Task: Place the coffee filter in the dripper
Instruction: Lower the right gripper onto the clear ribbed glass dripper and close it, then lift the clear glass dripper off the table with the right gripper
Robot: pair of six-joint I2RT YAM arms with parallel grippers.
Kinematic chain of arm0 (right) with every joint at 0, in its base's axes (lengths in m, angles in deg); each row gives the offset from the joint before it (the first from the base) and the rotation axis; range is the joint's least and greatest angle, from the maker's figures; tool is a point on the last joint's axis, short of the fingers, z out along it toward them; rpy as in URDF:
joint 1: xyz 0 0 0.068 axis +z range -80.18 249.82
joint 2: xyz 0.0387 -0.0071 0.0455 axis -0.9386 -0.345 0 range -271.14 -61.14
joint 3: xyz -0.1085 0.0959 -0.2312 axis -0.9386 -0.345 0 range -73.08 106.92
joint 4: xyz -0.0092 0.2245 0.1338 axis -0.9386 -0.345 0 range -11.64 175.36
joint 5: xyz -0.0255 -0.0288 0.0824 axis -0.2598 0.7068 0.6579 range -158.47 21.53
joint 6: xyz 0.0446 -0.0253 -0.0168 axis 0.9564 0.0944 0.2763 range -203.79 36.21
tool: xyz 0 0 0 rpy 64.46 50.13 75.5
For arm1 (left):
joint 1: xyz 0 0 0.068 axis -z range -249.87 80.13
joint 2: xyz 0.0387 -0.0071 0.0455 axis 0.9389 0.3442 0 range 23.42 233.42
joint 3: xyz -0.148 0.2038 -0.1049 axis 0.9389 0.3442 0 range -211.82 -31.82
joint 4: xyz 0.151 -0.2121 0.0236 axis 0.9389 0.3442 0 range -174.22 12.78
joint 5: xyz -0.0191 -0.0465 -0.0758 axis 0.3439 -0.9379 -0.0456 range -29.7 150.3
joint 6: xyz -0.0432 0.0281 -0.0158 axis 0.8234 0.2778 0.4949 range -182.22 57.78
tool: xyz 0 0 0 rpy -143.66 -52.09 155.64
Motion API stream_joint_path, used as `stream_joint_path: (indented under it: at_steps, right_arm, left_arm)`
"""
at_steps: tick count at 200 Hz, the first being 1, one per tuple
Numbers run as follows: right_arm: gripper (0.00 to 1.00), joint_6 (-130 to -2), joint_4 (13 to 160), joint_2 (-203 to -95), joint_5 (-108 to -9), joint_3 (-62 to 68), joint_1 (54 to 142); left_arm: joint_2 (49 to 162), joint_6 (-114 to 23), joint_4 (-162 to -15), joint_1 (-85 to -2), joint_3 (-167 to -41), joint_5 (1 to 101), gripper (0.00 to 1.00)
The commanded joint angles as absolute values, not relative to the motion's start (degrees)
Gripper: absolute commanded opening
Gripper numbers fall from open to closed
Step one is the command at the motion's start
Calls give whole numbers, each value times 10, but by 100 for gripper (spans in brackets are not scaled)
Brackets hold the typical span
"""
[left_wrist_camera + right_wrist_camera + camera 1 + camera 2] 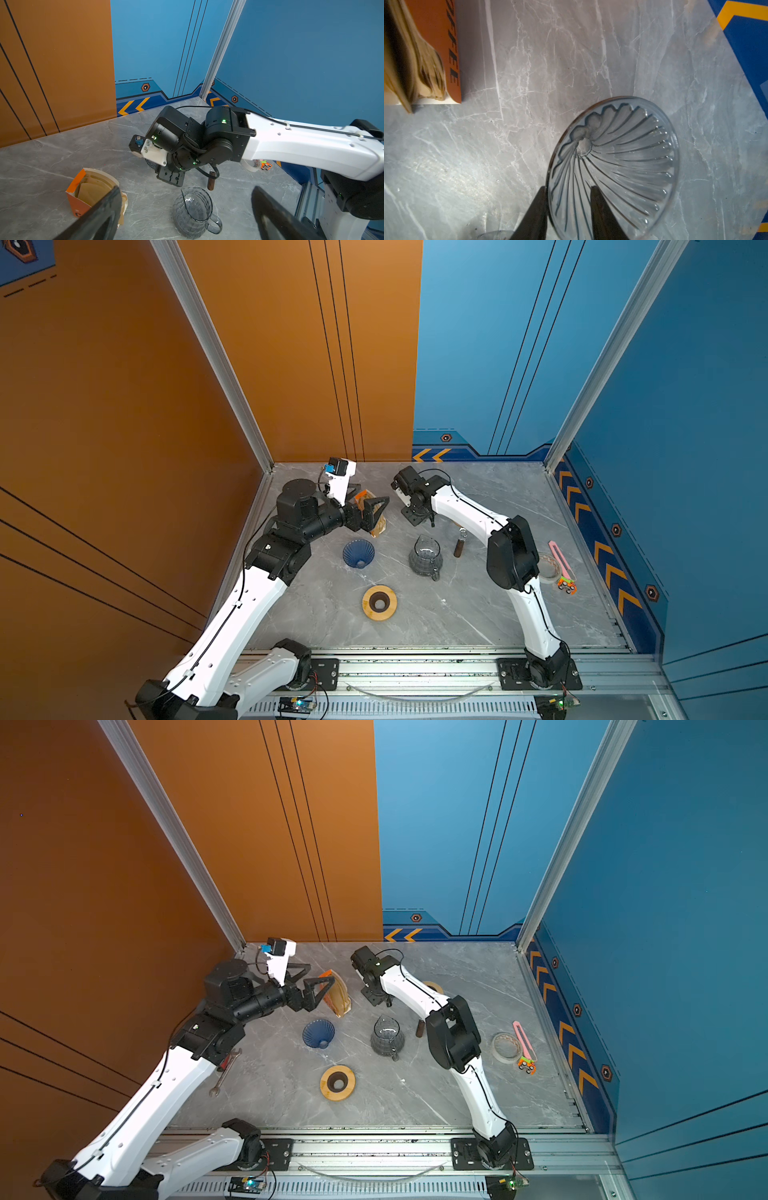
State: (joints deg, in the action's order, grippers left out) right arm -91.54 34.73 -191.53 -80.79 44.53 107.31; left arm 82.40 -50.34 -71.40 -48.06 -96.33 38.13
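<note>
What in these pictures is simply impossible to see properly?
- Wrench: in a top view, upper end under the left arm.
- Filter box lettering: right wrist view, cut off by the frame edge.
- Tape roll: in a top view, partly behind the right arm.
- Dripper: right wrist view, right jaws overlap its rim; contact unclear.
- Brown stick: both top views, too small to identify.

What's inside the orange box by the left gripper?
A stack of brown paper filters, seen through the open top of the orange box. The box wall covers their lower parts, and one finger of the left gripper blocks part of the opening, so the count can't be told.
</note>
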Motion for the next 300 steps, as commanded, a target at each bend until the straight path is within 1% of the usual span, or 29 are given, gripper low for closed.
stream_joint_path:
  at_steps: [1,79,214,248,300]
  right_arm:
    - [32,-926,326,-1927,-826,467,1072]
    - [29,-941,318,-1959,-848,488,1072]
    - [29,-957,316,-1989,-866,500,1073]
    - [27,-959,315,-1990,-873,499,1074]
    - [21,-965,315,-1987,-882,500,1076]
  left_arm:
    - [821,-499,-729,-479,-959,373,98]
    - [821,-499,-729,-478,-959,372,98]
    - [820,-499,-729,-475,-958,373,98]
    - [820,-499,-729,-475,-959,373,97]
    - [820,-499,-729,-475,-959,373,98]
